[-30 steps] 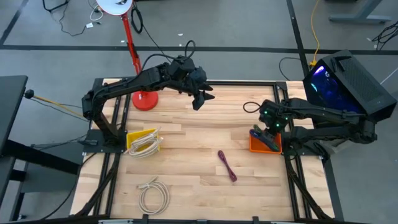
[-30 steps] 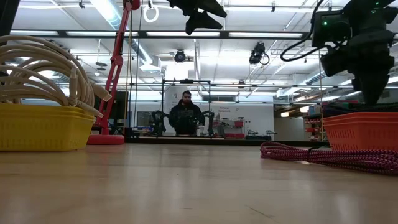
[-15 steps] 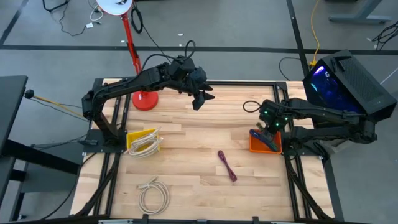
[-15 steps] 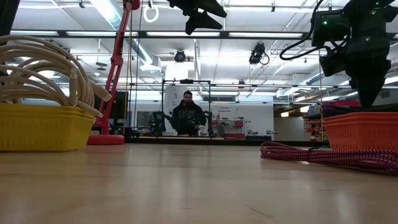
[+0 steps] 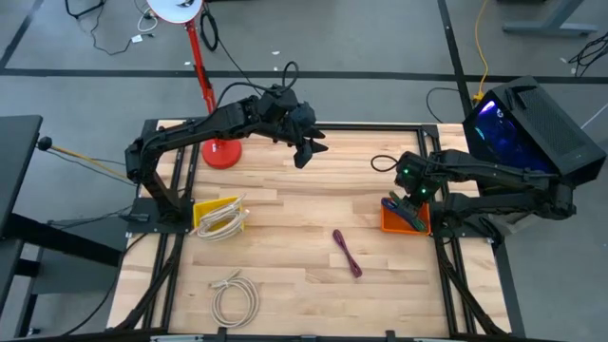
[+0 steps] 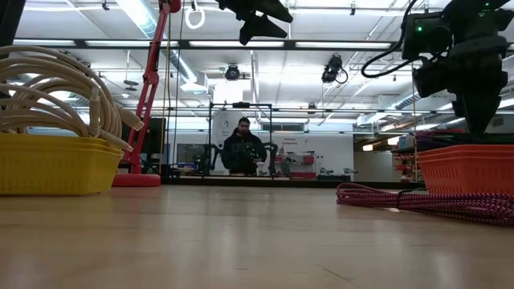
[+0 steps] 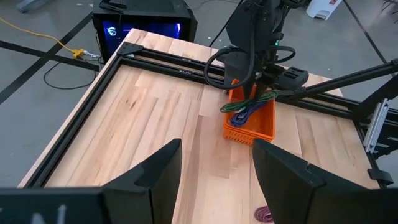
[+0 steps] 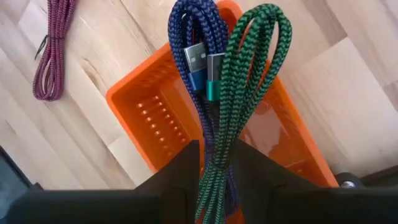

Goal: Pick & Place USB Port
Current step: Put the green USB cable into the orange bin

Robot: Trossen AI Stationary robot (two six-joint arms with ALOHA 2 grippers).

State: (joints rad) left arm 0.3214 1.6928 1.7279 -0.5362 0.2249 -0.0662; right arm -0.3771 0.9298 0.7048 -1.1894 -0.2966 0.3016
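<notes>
An orange basket (image 5: 394,223) stands at the table's right edge. Right over it, my right gripper (image 5: 410,201) is shut on a coiled green braided USB cable (image 8: 249,68). A blue coiled cable (image 8: 186,31) lies alongside the green one, and its plug (image 8: 196,59) shows. A purple coiled cable (image 5: 347,253) lies flat on the wood near the table's middle. My left gripper (image 5: 306,152) hangs open, high above the far middle of the table, with nothing between its fingers. My right gripper pinches the green cable's bundled strands (image 8: 219,163) between its two fingers, coming steeply from above. The coil reaches out past the fingers over the basket (image 8: 134,118). Blue strands (image 8: 207,146) run into the same gap; whether they are held too, I cannot tell.
A yellow basket (image 5: 220,217) with white cables stands at the left edge. A loose white cable coil (image 5: 235,296) lies near the front left. A red lamp base (image 5: 220,152) sits at the far left. A person (image 6: 243,148) sits in the room behind the table.
</notes>
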